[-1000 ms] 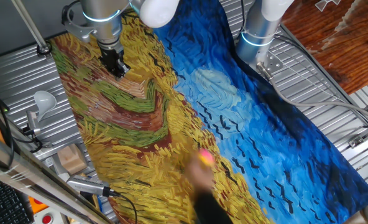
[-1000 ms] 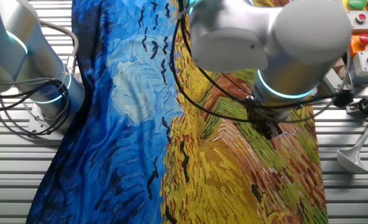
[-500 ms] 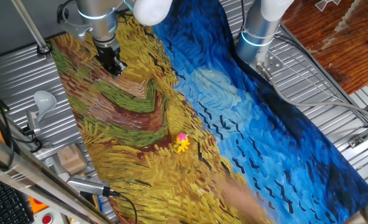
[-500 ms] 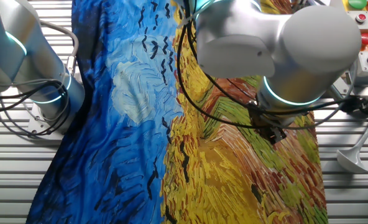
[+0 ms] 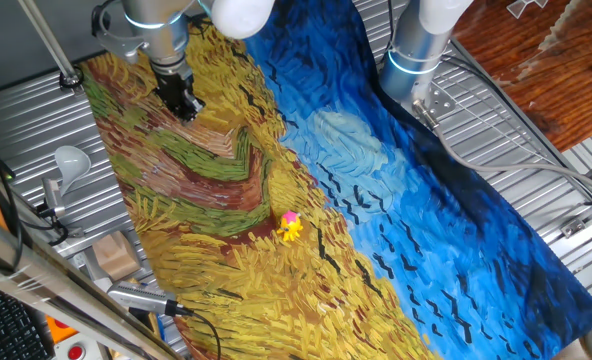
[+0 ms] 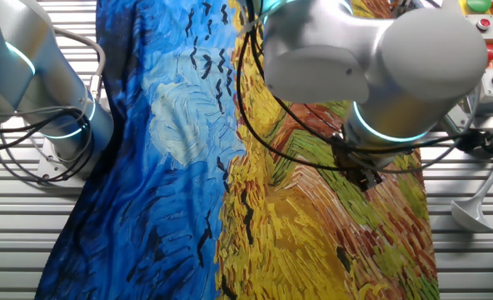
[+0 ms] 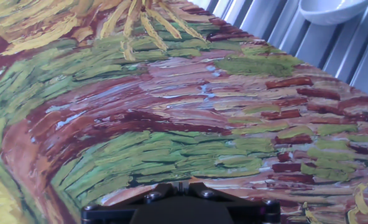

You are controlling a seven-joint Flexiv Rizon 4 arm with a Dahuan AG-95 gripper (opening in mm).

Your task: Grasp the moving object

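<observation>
Progress: early, in my judgement; nothing is grasped and the approach has not closed on the target.
Toy: the moving object (image 5: 291, 227), a small bright-yellow spiky toy with a pink part on top, sits on the printed cloth (image 5: 236, 200) among painted yellow strokes, close to where the yellow field meets the blue.
Toy in other views: not visible in the other fixed view, where the arm's bulk covers much of the cloth, nor in the hand view.
Gripper: the gripper (image 5: 183, 103) hangs low over the green and brown bands of the cloth near its far end, well apart from the toy.
Fingers: dark and close together in both fixed views; I cannot tell whether they are parted or closed, and nothing appears to be between them.
Hand view: only painted cloth, green, maroon and pink strokes, with the dark underside of the hand at the bottom edge and a white bowl-like object (image 7: 330, 9) at the top corner.
Done: nothing that the pictures confirm beyond the arm being over the cloth.
Left: cross the cloth toward the toy, line the fingers up over it, descend, close on it.
Difficulty: the toy is small, blends with the yellow paint, and may not stay put, so the aim likely needs updating on the way.
</observation>
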